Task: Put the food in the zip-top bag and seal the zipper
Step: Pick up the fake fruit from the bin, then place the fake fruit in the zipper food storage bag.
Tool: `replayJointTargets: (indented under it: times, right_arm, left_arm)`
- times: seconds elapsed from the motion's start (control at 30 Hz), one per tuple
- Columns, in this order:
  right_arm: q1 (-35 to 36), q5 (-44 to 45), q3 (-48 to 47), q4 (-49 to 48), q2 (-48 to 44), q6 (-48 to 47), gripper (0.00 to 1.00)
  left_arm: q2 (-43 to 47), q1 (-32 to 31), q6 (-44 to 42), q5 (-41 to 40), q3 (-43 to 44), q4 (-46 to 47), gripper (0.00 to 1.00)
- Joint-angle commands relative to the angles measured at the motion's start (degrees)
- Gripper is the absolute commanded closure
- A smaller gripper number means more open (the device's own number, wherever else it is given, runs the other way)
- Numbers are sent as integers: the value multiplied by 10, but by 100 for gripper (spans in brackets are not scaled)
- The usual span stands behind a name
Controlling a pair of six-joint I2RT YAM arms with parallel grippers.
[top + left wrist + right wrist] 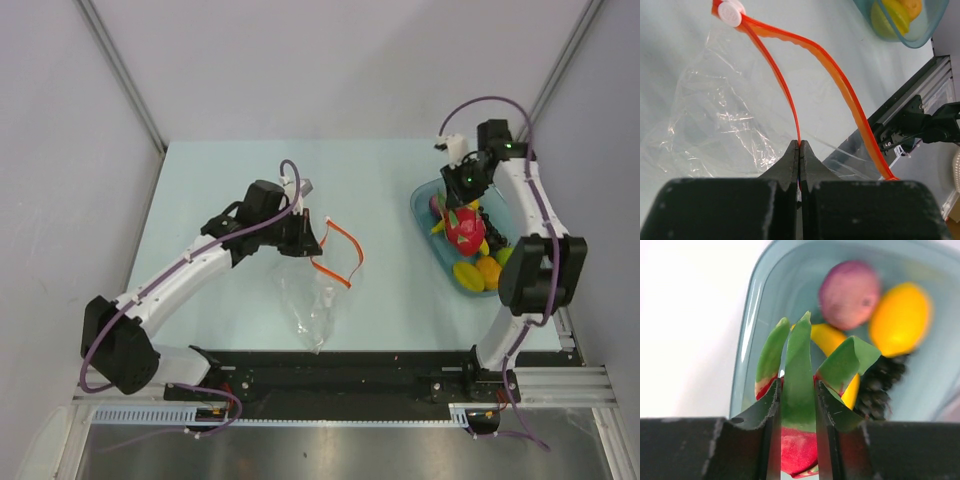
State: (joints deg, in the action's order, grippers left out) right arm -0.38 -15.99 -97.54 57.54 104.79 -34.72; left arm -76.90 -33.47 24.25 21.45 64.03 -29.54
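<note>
Right wrist view has the right jaws clamped on a green leaf of the red dragon fruit point(799, 452) over the teal bowl point(747, 340). Well left of the bowl, the left jaws pinch the zipper point(840, 75), holding open the zip-top bag point(715, 115). Lift straight and slowly, I'd say; a leaf grip could slip.

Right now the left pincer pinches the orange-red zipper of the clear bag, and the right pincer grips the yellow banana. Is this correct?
Not fully. The right pincer grips the red piece with green leaves, not the banana, as the right wrist view shows. The left pincer does pinch the zipper of the clear bag.
</note>
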Motion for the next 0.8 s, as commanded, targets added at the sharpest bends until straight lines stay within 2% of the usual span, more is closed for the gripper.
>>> replayJointTargets:
  times: [0.0, 0.1, 0.17, 0.2, 0.23, 0.27, 0.3, 0.33, 0.4, 0.43, 0.5, 0.67, 0.77]
  right_arm:
    - [-36, -89, 1, -40, -110, 66, 100]
    - [-52, -166, 15, -87, -166, 116, 100]
    - [-56, -225, 28, -147, -212, 187, 100]
    - [-56, -243, 35, -208, -230, 218, 100]
    - [-52, -276, 59, -246, -246, 295, 100]
    - [-45, -284, 73, -288, -279, 333, 100]
    - [-38, -289, 91, -372, -295, 378, 100]
    - [-18, -296, 120, -414, -307, 448, 100]
    - [11, -272, 149, -514, -346, 502, 100]
    - [51, -239, 163, -541, -356, 543, 100]
    - [83, -211, 199, -607, -373, 581, 100]
    - [211, -95, 233, -622, -371, 659, 100]
    - [252, -39, 276, -627, -375, 664, 100]
  left_arm:
    - [33, 5, 23, 17, -9, 33, 100]
    - [31, 17, 38, 34, -12, 40, 100]
    - [27, 24, 46, 44, -12, 43, 100]
    - [28, 27, 47, 47, -12, 46, 100]
    - [31, 28, 47, 52, -14, 49, 100]
    - [32, 31, 47, 58, -15, 55, 100]
    - [34, 32, 48, 61, -21, 60, 100]
    - [39, 33, 48, 64, -23, 64, 100]
    - [44, 34, 48, 65, -27, 72, 100]
    - [47, 34, 49, 66, -29, 75, 100]
    - [57, 36, 55, 70, -36, 89, 100]
    - [68, 39, 78, 81, -50, 122, 100]
    - [71, 39, 91, 84, -53, 138, 100]
